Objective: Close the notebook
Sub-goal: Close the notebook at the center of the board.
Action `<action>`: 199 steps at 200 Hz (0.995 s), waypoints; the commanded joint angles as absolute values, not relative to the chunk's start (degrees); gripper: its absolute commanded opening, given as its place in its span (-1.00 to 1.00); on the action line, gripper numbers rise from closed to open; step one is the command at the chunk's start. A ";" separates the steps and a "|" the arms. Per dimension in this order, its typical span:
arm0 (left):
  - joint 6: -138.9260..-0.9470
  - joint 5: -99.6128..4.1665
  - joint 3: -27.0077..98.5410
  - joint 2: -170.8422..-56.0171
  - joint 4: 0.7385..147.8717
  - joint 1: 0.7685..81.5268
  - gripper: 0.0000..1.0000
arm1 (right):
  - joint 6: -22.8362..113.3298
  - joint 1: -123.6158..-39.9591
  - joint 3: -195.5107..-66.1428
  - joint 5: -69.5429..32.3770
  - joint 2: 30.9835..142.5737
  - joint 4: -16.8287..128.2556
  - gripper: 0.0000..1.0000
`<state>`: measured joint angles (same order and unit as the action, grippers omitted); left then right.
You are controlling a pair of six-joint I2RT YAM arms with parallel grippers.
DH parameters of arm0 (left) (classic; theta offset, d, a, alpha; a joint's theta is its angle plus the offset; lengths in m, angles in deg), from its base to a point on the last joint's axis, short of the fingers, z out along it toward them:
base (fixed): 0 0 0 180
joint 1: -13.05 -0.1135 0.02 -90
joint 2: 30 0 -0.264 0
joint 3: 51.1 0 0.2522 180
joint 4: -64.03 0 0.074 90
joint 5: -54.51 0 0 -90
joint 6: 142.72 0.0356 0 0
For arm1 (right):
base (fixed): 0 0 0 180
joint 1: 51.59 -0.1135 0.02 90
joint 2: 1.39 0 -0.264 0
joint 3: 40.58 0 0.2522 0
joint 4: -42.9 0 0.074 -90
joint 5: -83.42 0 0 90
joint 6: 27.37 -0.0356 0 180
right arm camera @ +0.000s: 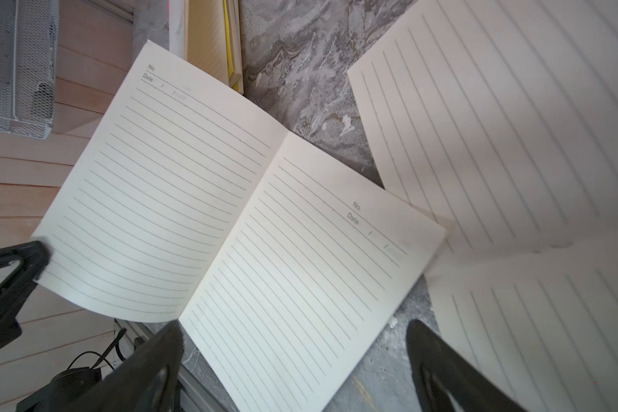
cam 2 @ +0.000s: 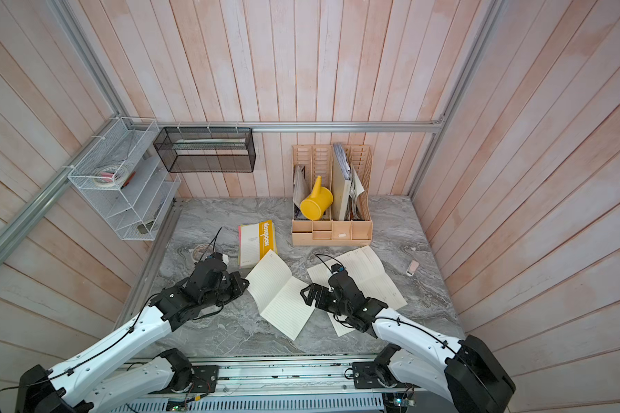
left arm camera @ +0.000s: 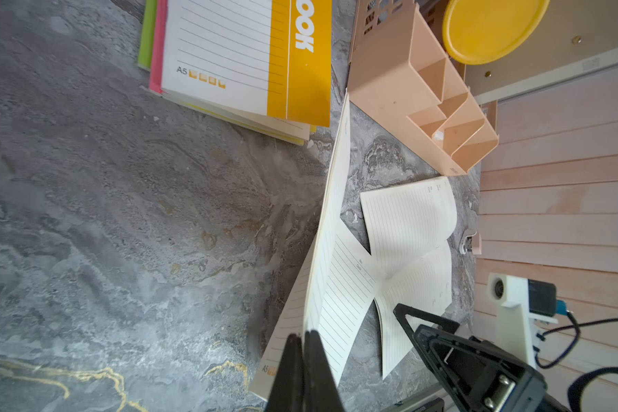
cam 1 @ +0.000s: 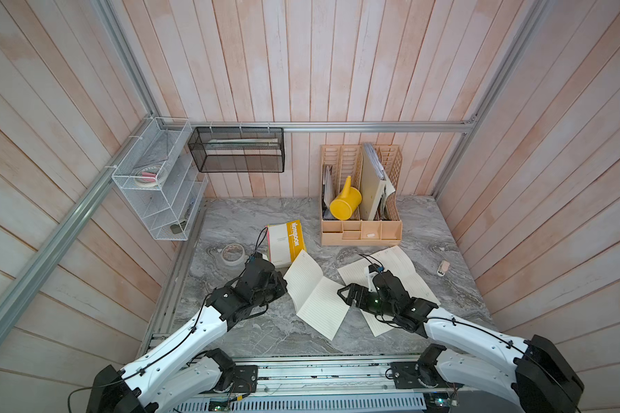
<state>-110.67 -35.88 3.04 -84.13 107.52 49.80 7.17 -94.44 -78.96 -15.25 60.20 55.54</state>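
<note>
Left gripper (left arm camera: 303, 335) has its fingers pressed together on the outer edge of the notebook (cam 1: 323, 307). That half tilts up off the marble table (cam 1: 251, 321) while the other half lies flat, mid-table between the two arms. Right gripper (right arm camera: 293, 324) hangs at the flat page, fingers spread wide and holding nothing; it hovers clear of the paper. Now the danger: nothing visibly pins the flat half, so swinging the raised half over could shove the whole book along the smooth stone into the second open notebook (cam 1: 401, 271), whose leaf its corner meets. The pinch looks thin, too: if it has only loose leaves and not the cover, a page turns and the book stays open, or the paper creases or slips free. The raised far corner sits just beside the stack of closed notebooks (cam 1: 287, 239) and could catch there. As for heading, the spine runs on a slant, page heads toward the peach organiser (cam 1: 360, 232) at the back, feet toward the robot, and the open spread stretches crosswise from gripper to gripper.
</note>
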 commanded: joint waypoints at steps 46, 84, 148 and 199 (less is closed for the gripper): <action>-115.37 -28.48 1.08 -76.80 115.02 50.04 -1.00 | 7.00 -97.58 -81.75 -18.16 69.11 45.45 0.96; -115.38 -30.40 -0.04 -78.41 111.61 50.23 -1.00 | 6.90 -99.04 -84.05 -20.64 74.82 40.40 0.96; -113.93 -30.96 2.03 -79.77 111.54 50.42 -1.00 | 6.82 -100.19 -87.38 -23.10 85.07 39.20 0.97; -111.17 -36.51 -1.28 -77.44 102.61 50.35 -0.81 | 6.07 -100.12 -84.60 -23.76 87.53 36.45 0.96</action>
<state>-113.69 -32.44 0.38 -79.30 109.82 50.15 6.71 -99.81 -86.19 -22.73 86.05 37.38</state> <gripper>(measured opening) 0.088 0.983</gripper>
